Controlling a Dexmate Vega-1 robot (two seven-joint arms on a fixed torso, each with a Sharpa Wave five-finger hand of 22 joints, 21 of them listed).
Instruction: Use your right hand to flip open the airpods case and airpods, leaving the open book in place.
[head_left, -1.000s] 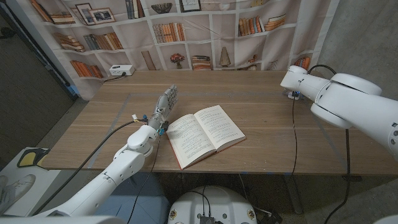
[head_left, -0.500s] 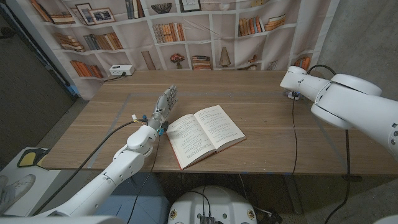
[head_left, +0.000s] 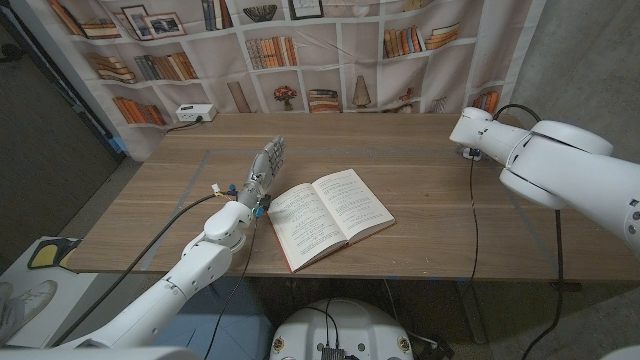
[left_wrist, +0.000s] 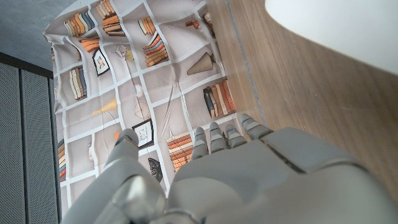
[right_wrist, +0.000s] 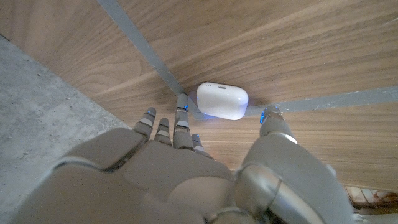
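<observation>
Head view: pale wooden table (head_left: 400, 160) before a printed bookshelf backdrop (head_left: 300, 50); open paper book (head_left: 330, 215) mid-table; left hand (head_left: 262, 172) fingers together, holding nothing; right hand (right_wrist: 186, 162) fingers apart around the white rounded airpods case (right_wrist: 222, 100).

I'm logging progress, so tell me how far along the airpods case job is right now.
Done: nothing on the case itself; the airpods case lies closed on the table. In hand: the right hand is over it, fingers spread on either side, not clearly touching. Left: flipping the lid open. The open book sits mid-table, with the left hand beside it, fingers extended and holding nothing.
</observation>
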